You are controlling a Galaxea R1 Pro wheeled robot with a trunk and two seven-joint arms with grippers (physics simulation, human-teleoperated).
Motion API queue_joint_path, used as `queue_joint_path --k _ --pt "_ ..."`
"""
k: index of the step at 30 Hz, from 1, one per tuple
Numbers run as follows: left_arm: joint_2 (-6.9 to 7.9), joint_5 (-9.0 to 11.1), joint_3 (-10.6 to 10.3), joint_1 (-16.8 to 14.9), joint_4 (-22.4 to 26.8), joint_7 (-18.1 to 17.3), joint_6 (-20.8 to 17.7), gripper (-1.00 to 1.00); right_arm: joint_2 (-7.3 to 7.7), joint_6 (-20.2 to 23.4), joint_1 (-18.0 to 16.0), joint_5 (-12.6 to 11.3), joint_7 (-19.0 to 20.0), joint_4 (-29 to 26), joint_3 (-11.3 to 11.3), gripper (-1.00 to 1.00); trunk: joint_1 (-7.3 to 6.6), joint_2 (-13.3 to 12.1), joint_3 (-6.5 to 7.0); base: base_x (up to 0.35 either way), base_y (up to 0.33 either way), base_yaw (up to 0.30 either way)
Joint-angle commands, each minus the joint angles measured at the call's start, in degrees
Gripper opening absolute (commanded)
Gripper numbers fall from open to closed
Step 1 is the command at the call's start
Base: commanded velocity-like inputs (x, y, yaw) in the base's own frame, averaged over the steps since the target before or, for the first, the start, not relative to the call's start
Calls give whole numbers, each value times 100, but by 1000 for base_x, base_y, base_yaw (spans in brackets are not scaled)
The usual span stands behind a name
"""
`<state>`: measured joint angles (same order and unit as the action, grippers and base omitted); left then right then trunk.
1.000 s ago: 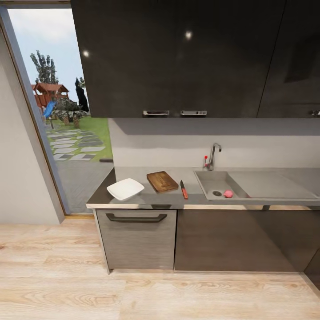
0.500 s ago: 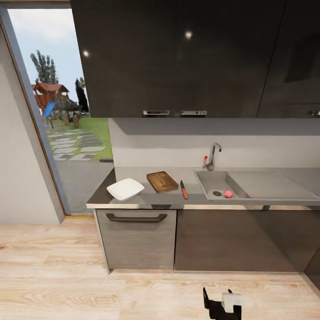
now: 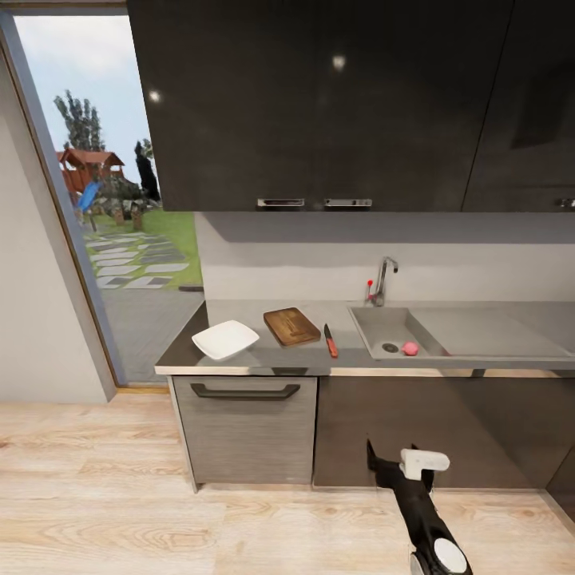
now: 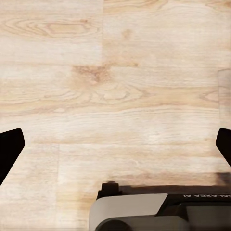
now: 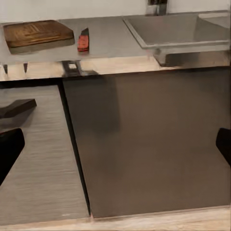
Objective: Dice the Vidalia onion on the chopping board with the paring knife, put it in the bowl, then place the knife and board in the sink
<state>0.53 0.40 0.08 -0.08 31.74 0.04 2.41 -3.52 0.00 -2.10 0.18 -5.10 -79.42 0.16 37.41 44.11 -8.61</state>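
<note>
Counted above and beyond the right gripper (image 3: 397,461), fingers spread, empty, before the lower cabinets: one bowl (image 3: 225,339), one chopping board (image 3: 291,326), one paring knife (image 3: 330,340) on the countertop (image 3: 239,361); one onion (image 3: 410,348) in the sink (image 3: 399,329). Left gripper (image 4: 115,144) spread over floor.

Countertop (image 3: 239,361) layout, left to right
Bowl (image 3: 225,339), chopping board (image 3: 291,326), paring knife (image 3: 330,340), then sink (image 3: 423,319) holding the onion (image 3: 410,348) beside its drain (image 3: 390,347).
</note>
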Motion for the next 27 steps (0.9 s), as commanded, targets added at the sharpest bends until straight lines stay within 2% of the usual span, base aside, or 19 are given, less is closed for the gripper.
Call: queue_joint_path --k 1,7,8,11,13,16,17,18,21,24,25,26,27 --pt "0 4 1 -1 -2 -1 12 100 -35 101 -116 1 -59 -57 2 100 1 6 -8 0 0 0" --pt "0 4 1 -1 -9 -3 13 100 -155 698 -766 -3 -148 -137 2 100 1 6 -8 0 0 0" --pt "0 4 -4 -1 -9 -4 25 100 -169 934 -1063 -18 -157 -142 2 100 1 6 -8 0 0 0" --pt "0 4 -13 -1 -20 -1 142 100 -180 1326 -1560 -31 -164 -141 2 100 1 6 -8 0 0 0" --pt "-3 9 -15 -1 -30 2 282 100 -190 1726 -2061 -37 -171 -135 4 100 1 6 -8 0 0 0" --pt "-6 11 -16 -1 -36 3 352 100 -223 2134 -2481 -36 -170 -98 8 100 1 6 -8 0 0 0" --pt "-8 12 -16 -1 -48 4 375 100 -281 2377 -2762 -32 -170 -21 9 100 1 6 -8 0 0 0" --pt "-8 12 -17 -1 -57 4 380 100 -298 2435 -2851 -31 -169 26 9 100 1 6 -8 0 0 0" --pt "-10 12 -17 -1 -90 3 394 100 -366 2594 -3268 -28 -168 411 10 100 1 6 -8 0 0 0" --pt "-16 8 -17 -1 -109 4 399 100 -399 2627 -3707 -27 -167 1237 23 100 1 6 -8 0 0 0" --pt "-16 7 -17 -1 -110 4 399 100 -400 2624 -3768 -24 -167 1379 24 100 1 6 -8 0 0 0" --pt "-17 7 -19 -1 -113 4 401 100 -402 2617 -3905 -16 -165 1757 26 100 1 6 -8 0 0 0" --pt "-17 8 -21 -1 -113 4 403 100 -402 2616 -3934 -15 -164 1850 26 100 1 6 -8 0 0 0"
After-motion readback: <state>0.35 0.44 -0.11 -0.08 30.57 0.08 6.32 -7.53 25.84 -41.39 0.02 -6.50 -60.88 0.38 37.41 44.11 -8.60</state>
